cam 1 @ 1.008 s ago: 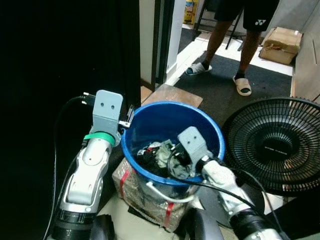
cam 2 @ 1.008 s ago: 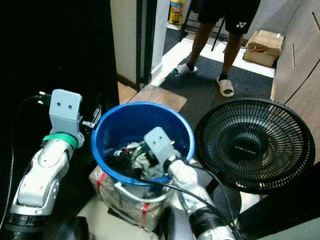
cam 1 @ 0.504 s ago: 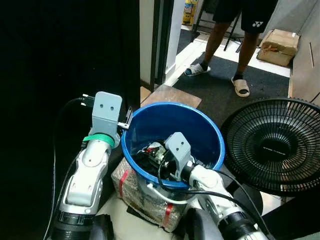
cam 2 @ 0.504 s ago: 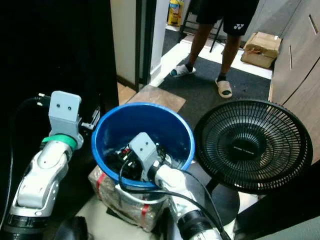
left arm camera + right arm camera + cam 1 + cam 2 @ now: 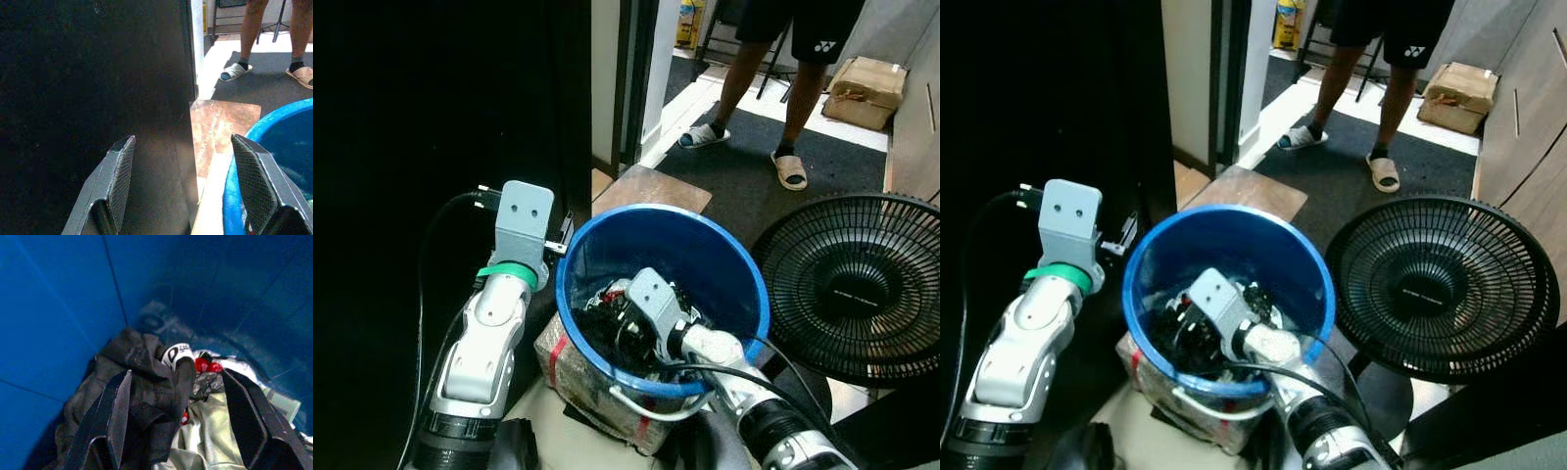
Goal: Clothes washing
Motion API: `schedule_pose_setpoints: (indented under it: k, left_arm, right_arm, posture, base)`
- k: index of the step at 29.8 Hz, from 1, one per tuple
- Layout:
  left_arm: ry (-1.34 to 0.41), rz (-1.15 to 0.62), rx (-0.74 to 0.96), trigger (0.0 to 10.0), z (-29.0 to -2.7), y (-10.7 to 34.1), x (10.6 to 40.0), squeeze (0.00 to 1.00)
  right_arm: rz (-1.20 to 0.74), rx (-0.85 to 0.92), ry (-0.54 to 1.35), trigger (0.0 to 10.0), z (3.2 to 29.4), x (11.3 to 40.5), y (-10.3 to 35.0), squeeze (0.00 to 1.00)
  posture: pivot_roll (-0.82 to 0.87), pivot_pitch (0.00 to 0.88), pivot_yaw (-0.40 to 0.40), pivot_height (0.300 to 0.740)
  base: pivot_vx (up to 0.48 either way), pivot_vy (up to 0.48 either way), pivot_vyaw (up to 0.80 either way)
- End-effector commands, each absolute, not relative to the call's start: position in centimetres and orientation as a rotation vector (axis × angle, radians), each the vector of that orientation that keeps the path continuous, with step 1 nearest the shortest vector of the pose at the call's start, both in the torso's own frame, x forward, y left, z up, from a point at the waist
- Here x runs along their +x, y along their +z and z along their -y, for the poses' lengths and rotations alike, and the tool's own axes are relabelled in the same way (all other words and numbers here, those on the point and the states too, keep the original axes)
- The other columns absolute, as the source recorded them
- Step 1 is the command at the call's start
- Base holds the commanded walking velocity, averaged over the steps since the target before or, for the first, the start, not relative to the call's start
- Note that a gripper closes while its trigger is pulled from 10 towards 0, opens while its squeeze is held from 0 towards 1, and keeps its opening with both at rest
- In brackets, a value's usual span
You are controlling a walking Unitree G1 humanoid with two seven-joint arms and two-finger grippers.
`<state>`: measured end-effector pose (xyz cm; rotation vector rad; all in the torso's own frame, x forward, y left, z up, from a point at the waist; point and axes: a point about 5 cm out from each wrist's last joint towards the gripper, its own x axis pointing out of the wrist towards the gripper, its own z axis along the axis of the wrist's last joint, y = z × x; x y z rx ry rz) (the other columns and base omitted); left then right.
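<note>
Black fan beside blue bucket; person's legs beyond.

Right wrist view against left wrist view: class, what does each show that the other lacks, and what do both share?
The right wrist view looks past the open right gripper at a dark garment and a pale green one in the bucket. The left wrist view has the open left gripper, a brown board on the floor and a person's sandalled feet. Both show the blue bucket.
</note>
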<state>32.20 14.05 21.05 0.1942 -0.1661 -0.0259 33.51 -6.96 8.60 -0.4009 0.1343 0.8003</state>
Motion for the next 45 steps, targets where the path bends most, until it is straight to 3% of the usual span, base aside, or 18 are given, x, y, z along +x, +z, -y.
schedule_pose_setpoints:
  k: [1, 9, 15, 26, 37, 45]
  left_arm:
    - [-0.03, 0.135, 0.207, 10.0, -14.1, 20.5, 32.1, 0.0]
    - [-0.095, 0.066, 0.214, 10.0, -13.5, 19.2, 31.4, 0.0]
    - [-0.143, 0.057, 0.204, 10.0, -12.3, 18.8, 31.2, 0.0]
    - [-0.133, 0.051, 0.216, 10.0, -12.8, 18.9, 31.3, 0.0]
    - [-0.123, 0.048, 0.214, 10.0, -12.9, 18.9, 31.0, 0.0]
    - [-0.127, 0.049, 0.208, 10.0, -12.8, 19.0, 31.0, 0.0]
  right_arm:
    - [-0.189, -0.417, 0.789, 10.0, 7.3, 33.3, 7.6, 0.0]
    - [-0.164, -0.37, 0.783, 10.0, 7.5, 33.7, 8.4, 0.0]
    - [-0.266, -0.375, 0.804, 10.0, 8.1, 33.2, 6.7, 0.0]
    - [-0.354, -0.328, 0.84, 10.0, 8.4, 32.6, 5.6, 0.0]
    - [-0.419, -0.285, 1.084, 10.0, 7.3, 30.5, 4.3, 0.0]
    - [-0.452, -0.284, 1.071, 10.0, 7.8, 29.8, 3.4, 0.0]
  posture:
    - [0.13, 0.102, -0.012, 0.555]
    - [0.13, 0.101, -0.014, 0.555]
    - [0.12, 0.093, -0.008, 0.555]
    - [0.12, 0.092, -0.007, 0.555]
    - [0.14, 0.104, -0.014, 0.555]
    - [0.14, 0.109, -0.011, 0.555]
  base:
    - [0.0, 0.0, 0.0]
    - [0.0, 0.0, 0.0]
    - [0.0, 0.0, 0.0]
    - [0.0, 0.0, 0.0]
    - [0.0, 0.0, 0.0]
    - [0.0, 0.0, 0.0]
